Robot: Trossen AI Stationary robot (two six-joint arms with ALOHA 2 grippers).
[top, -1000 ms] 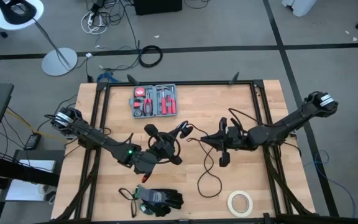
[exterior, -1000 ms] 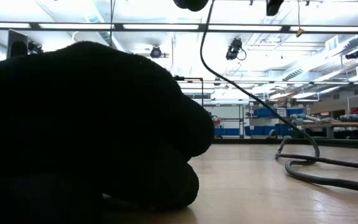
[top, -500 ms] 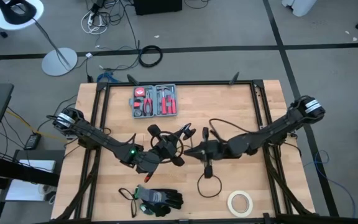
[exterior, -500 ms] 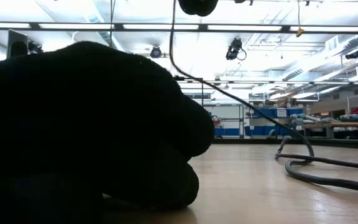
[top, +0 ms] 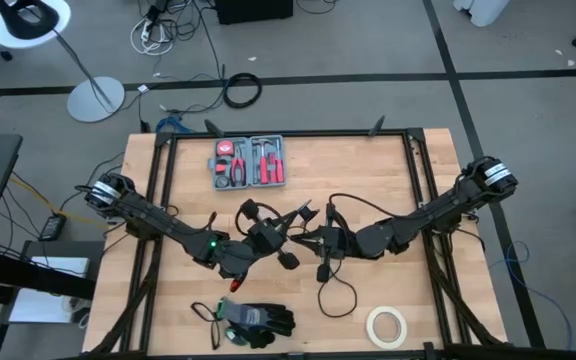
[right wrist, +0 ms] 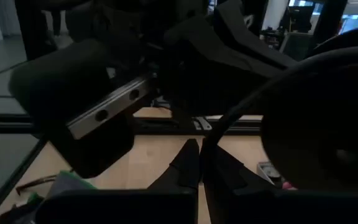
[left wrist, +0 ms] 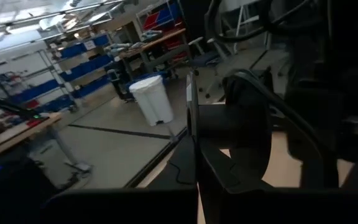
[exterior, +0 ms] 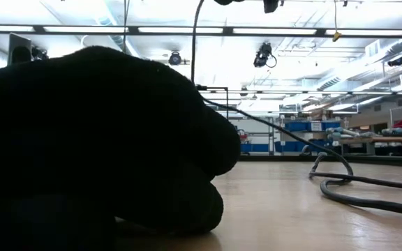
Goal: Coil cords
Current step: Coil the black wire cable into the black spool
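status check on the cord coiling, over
Left gripper shut on the rim of a small black spool and right gripper shut on the cord, nose to nose mid-table. Loose loop trails toward tape roll. Gloves lie near, not blocking.

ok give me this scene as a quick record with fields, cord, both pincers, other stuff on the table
cord: thin black cord, a loop trailing on the wood toward the near edge, upper end rising to the pincers
left pincer: shut, mid-table, on the rim of a small black spool
right pincer: shut, mid-table, facing the left one, cord hanging below it
tool case: open, far side of table
gloves: near edge
tape roll: near edge, right
table: wooden top
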